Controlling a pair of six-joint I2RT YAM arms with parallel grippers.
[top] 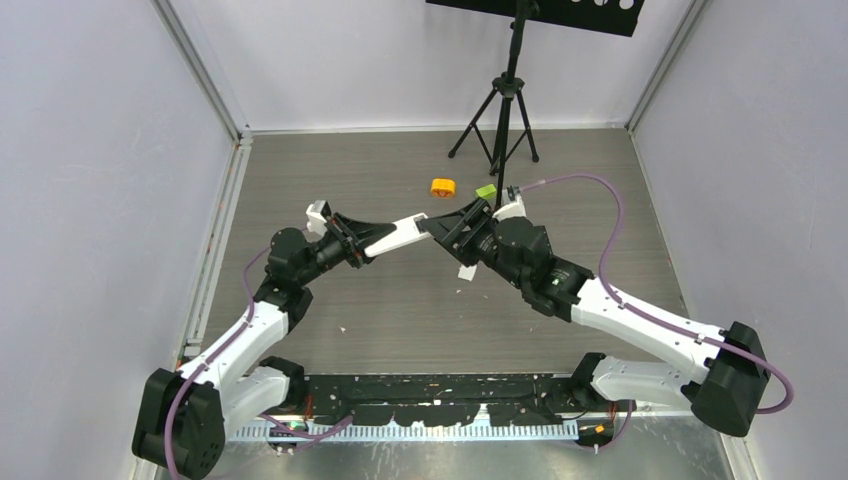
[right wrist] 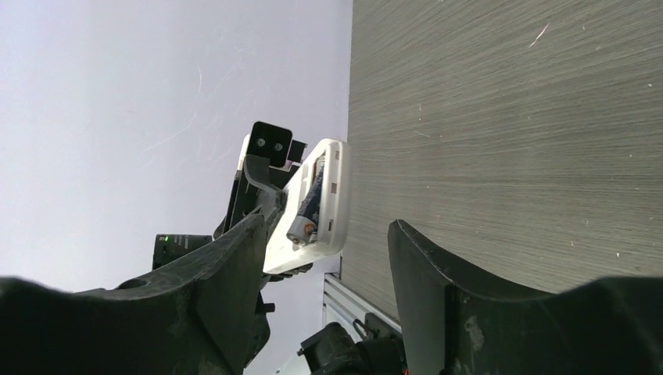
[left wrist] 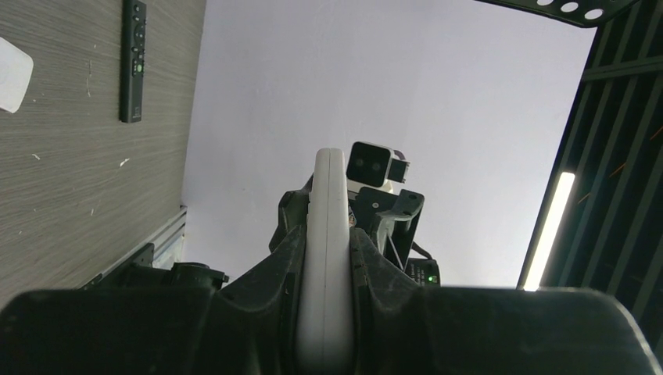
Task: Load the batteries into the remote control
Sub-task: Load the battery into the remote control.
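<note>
Nearest to us, at the bottom of the overhead view, the two arm bases sit at either end of a black rail (top: 440, 385) on the table's edge. The table (top: 400, 320) is a grey-brown wood-grain surface flecked with small white crumbs. A small white flat piece (top: 466, 272) lies on it just below the middle of the frame. Pale walls (top: 100, 200) close the table in on three sides.

At the centre of the frame we see both arms meet above the surface. The left gripper (top: 368, 242) is clamped on the white remote (top: 400, 234), pressing it from both sides and holding it in the air with its free end toward the right arm. The right gripper (right wrist: 324, 233) has its fingers spread apart, and the remote shows in the gap beyond them. We cannot tell whether they touch it. The remote's back is open, and in its battery compartment (right wrist: 319, 187) lies one dark battery (right wrist: 306, 212) with a bright metal end.

Farther up the table an orange round block (top: 443, 187) and a lime green block (top: 486, 191) lie near each other but apart. Behind them a tripod (top: 505, 110) stands on the far end of the table, under a black board (top: 540, 12) at the top edge. In the upper left of the left wrist view a black remote (left wrist: 133, 58) lies flat on the table, and a white rounded object (left wrist: 12, 74) is cut off by the left edge.
</note>
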